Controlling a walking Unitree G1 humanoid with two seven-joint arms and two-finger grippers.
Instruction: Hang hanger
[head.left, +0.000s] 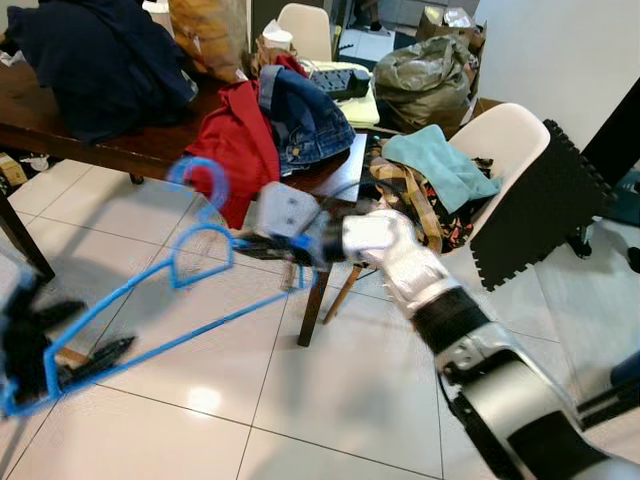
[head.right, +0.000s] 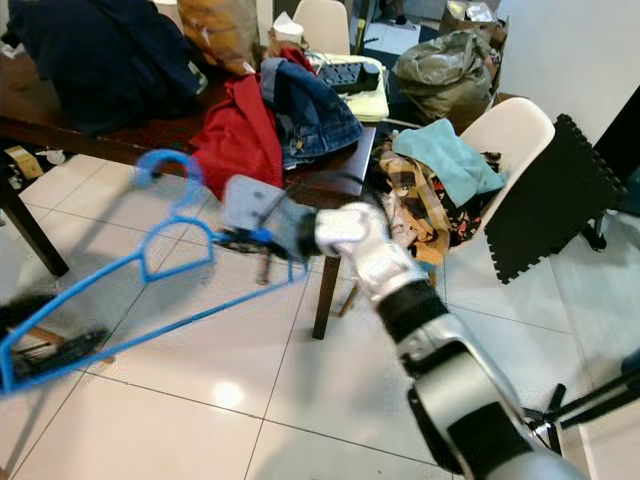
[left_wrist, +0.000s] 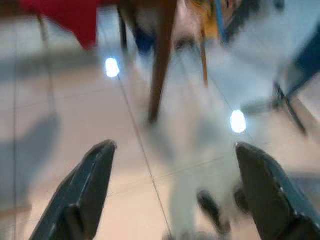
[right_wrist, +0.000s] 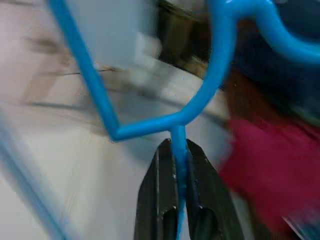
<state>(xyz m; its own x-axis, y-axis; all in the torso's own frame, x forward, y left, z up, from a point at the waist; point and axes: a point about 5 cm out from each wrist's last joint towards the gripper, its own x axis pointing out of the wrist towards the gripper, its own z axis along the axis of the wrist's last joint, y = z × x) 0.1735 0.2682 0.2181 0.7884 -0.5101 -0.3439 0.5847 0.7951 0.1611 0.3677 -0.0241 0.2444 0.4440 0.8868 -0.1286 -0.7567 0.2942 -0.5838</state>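
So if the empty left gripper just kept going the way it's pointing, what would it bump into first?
Probably the white tiled floor. The open left gripper points down across bare tiles, with the brown table leg further beyond. The wrist view is blurred, so depth is uncertain.

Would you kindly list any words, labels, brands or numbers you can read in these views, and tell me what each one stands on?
None can be read.
Blue hanger, held in the right gripper: no marking visible.
Red garment and denim jacket on the wooden table: no legible tag.
Dark keyboard-like item further back: too small and blurred to read.
Left gripper: its view is blurred, no text.
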